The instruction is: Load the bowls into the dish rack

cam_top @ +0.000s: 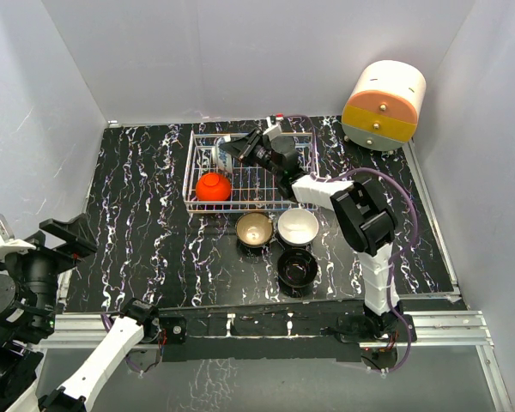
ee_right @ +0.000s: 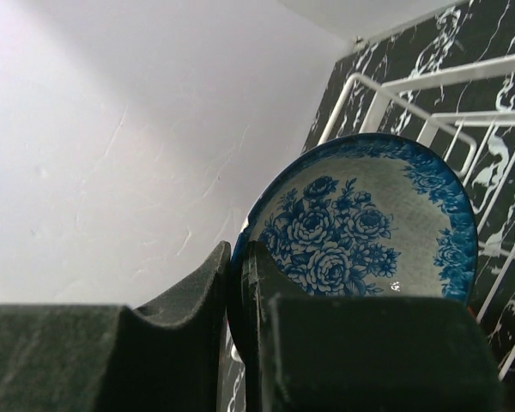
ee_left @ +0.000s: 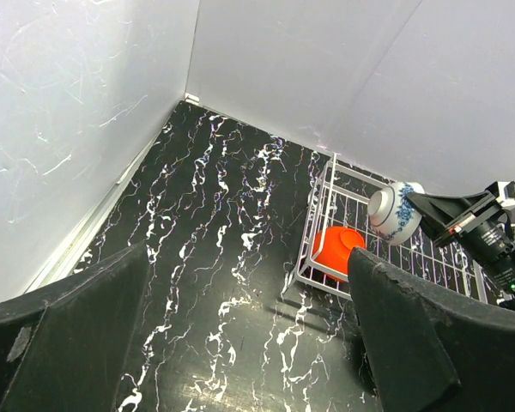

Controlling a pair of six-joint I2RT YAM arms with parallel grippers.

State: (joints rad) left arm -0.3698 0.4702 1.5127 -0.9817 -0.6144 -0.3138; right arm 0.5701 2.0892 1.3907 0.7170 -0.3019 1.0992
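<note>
My right gripper [cam_top: 237, 153] is shut on the rim of the blue-and-white bowl [ee_right: 360, 215], holding it on edge over the back left of the white wire dish rack [cam_top: 305, 182]. That bowl also shows in the top view [cam_top: 224, 155] and in the left wrist view [ee_left: 395, 213]. The red bowl [cam_top: 214, 186] lies upside down in the rack's front left. The tan bowl [cam_top: 254, 229], white bowl [cam_top: 298, 226] and black bowl [cam_top: 297, 269] stand upright on the table in front of the rack. My left gripper [ee_left: 249, 343] is open and empty, far left of the rack.
A cream-and-orange round drawer unit [cam_top: 383, 105] stands at the back right. White walls close the table on three sides. The black marbled tabletop [cam_top: 146, 215] spreads left of the rack.
</note>
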